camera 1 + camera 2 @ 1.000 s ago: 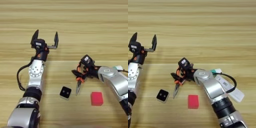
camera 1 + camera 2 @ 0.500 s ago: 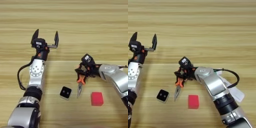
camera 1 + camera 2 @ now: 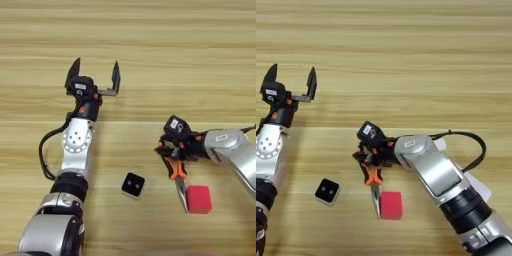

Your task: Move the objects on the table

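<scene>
My right gripper (image 3: 169, 150) is shut on the orange-and-black handles of the needle-nose pliers (image 3: 176, 170). The pliers lie low over the table (image 3: 150, 30), and their metal tip (image 3: 376, 206) points toward me and rests against the left side of the red cube (image 3: 198, 199). A small black block with two dots (image 3: 133, 185) sits left of the pliers, apart from them. My left gripper (image 3: 95, 71) is held open farther back on the left, with nothing between its fingers.
A black cable (image 3: 471, 142) loops off the right forearm. A white thing (image 3: 477, 186) shows from under that forearm, mostly hidden. The left arm (image 3: 75, 145) stretches from the near left edge toward the middle.
The right gripper has carried the pliers to the right and nearer me, so the tip now sits at the red cube. The left arm, cube and black block have hardly moved.
</scene>
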Robot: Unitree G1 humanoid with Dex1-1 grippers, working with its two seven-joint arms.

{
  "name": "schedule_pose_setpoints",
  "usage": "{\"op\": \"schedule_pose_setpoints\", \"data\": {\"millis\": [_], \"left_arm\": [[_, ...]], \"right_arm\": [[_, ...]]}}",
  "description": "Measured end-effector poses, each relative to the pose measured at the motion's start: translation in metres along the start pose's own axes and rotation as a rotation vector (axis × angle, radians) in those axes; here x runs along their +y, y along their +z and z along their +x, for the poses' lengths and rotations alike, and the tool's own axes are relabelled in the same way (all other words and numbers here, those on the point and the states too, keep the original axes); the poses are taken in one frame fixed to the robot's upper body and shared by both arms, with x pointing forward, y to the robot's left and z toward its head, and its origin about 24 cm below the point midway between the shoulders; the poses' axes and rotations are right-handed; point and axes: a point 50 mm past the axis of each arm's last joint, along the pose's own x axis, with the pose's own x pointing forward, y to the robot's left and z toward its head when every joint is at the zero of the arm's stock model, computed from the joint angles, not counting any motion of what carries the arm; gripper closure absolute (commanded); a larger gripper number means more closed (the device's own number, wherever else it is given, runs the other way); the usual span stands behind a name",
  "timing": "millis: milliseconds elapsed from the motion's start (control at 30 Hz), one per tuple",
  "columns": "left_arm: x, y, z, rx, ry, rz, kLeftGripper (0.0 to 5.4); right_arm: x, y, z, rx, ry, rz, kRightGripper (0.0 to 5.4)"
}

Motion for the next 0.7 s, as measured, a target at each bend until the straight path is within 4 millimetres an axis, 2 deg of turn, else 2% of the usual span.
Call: {"op": "schedule_pose_setpoints", "data": {"millis": [333,700], "left_arm": [[0.002,0.000,0.000,-0.002,0.004,-0.001,0.00],[0.005,0.001,0.000,-0.001,-0.001,0.005,0.00]], "right_arm": [[-0.001,-0.027,-0.030,-0.013,-0.032,0.092,4.45],[-0.003,-0.035,-0.040,-0.034,-0.059,0.133,4.86]]}}
